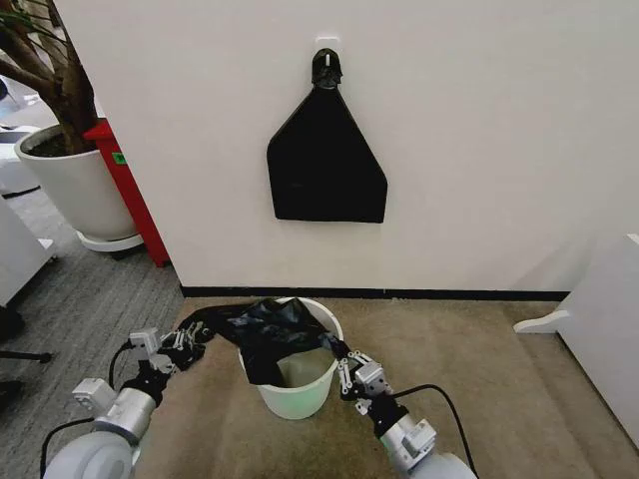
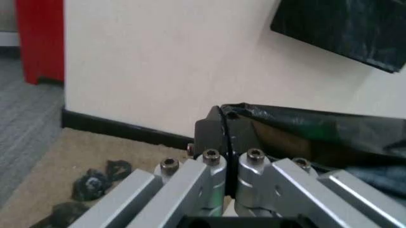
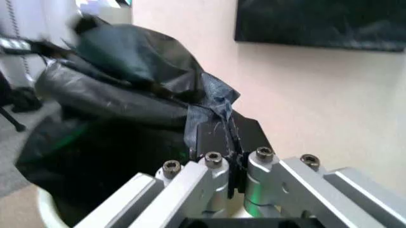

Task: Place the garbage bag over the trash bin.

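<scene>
**Bag stretched over the bin, both grippers pinching**

Low in the head view, the garbage bag point(image 1: 268, 332) drapes across the trash bin point(image 1: 296, 384) mouth. The left gripper point(image 1: 187, 342) and the right gripper point(image 1: 342, 362) each have their jaws closed on an edge of the film.

The thin plastic could slip or tear if stretched further, or the light bin could tip.

The right wrist view shows film point(image 3: 212, 102) bunched between the pads; the head view alone shows the front rim uncovered.

Silver-grey arms, black cables, screw-studded metal links, black pads.
</scene>
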Controlling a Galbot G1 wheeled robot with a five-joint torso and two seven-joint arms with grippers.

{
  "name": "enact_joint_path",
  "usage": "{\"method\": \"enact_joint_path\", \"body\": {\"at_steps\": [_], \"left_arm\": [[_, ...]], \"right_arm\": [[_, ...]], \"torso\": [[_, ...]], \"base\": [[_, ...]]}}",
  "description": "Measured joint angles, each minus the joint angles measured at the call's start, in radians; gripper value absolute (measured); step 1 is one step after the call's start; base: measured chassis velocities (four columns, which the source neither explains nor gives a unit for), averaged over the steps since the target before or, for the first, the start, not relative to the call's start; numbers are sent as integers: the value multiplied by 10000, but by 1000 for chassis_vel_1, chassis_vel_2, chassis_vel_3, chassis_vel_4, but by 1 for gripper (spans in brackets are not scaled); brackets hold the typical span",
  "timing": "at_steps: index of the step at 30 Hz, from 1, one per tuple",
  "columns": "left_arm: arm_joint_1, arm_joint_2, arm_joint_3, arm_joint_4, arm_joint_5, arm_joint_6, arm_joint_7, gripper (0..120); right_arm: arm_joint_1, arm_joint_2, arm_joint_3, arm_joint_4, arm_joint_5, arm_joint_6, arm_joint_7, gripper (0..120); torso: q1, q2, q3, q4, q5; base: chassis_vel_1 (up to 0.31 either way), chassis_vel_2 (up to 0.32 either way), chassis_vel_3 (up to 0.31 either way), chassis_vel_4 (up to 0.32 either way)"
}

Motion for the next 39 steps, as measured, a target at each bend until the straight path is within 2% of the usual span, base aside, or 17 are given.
{"method": "enact_joint_path", "body": {"at_steps": [3,10,14,21,32,39], "left_arm": [[81,-199,57,-292,194,215,-509,0],[194,-457,144,-1104,331,1104,-1247,0],[233,-578,195,-1295,248,1392,-1300,0],[377,-937,186,-1305,92,1444,-1100,0],[978,-1113,152,-1658,94,1972,-1405,0],[1386,-1212,181,-1969,19,2361,-1865,0]], "right_arm": [[-84,-152,128,8,319,-338,228,0],[-143,-630,309,730,1140,-2060,251,0],[-88,-648,436,1056,1639,-2991,198,0],[-290,-602,968,1673,2202,-4087,106,0],[-634,-1132,1019,2285,2951,-5222,320,0],[-1005,-1288,993,2593,3109,-5596,478,0]], "torso": [[0,0,0,0,2],[0,0,0,0,1],[0,0,0,0,1],[0,0,0,0,0],[0,0,0,0,0],[0,0,0,0,0]], "base": [[0,0,0,0],[0,0,0,0],[0,0,0,0],[0,0,0,0],[0,0,0,0],[0,0,0,0]]}}
